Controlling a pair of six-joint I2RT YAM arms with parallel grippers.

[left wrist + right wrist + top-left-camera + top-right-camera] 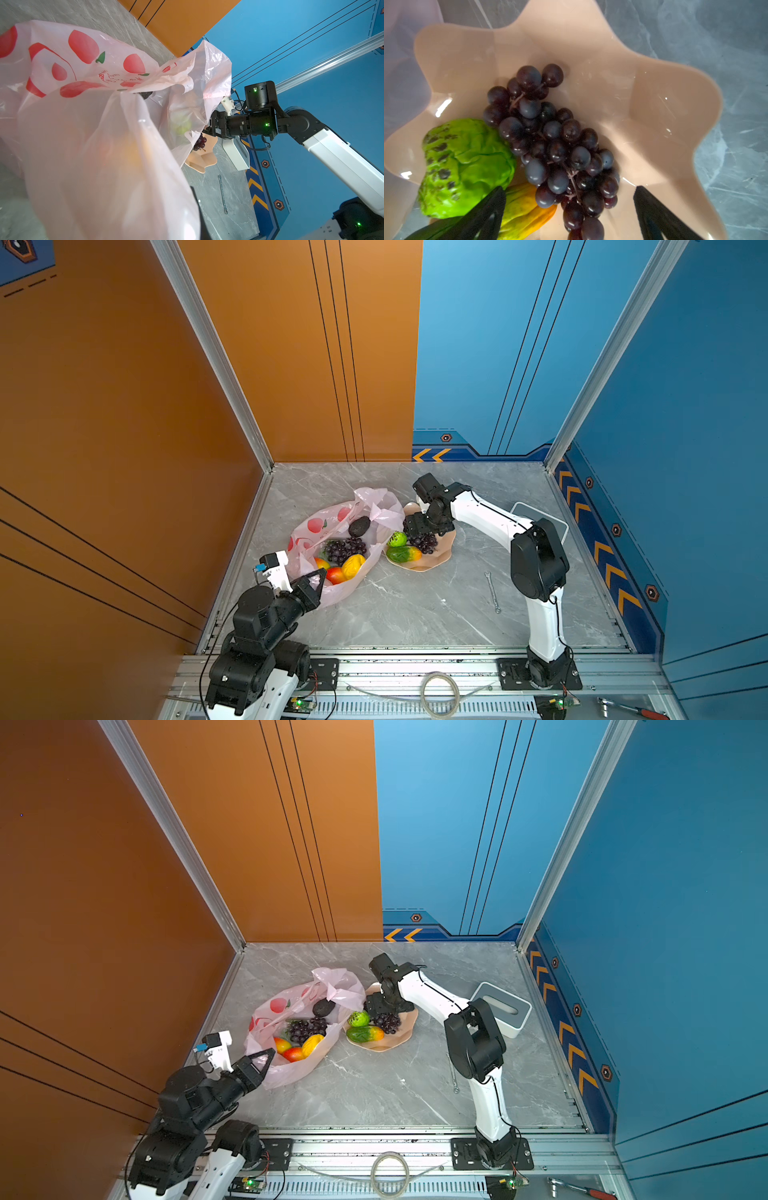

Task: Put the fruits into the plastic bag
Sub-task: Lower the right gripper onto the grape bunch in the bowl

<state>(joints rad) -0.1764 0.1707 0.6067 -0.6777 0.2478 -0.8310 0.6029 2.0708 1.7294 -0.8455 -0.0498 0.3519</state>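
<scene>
At the near left, your left gripper (321, 572) is pinched tight on the near rim of the plastic bag (316, 526). The bag lies on the grey table (415, 614) with its mouth gaping. Well off to the right, a wrench (492, 591) lies alone on the table.

Inside the bag, going away from you, you see the red-yellow fruits (336, 575) side by side, with a yellow lemon (353, 565) just right of them. Beyond those are a dark purple grape bunch (345, 549) and a black avocado (359, 526) at the far edge of the opening.

Just right of the bag sits the peach bowl (440, 558), its left edge against the bag's film. It holds a green-orange oblong (403, 554) at its near side, a bumpy green ball (397, 538) just behind that, and a second grape bunch (556, 145) beside both.

Your right gripper (570, 188) hangs over that bunch with its fingers spread wide, one on each side, holding nothing.
</scene>
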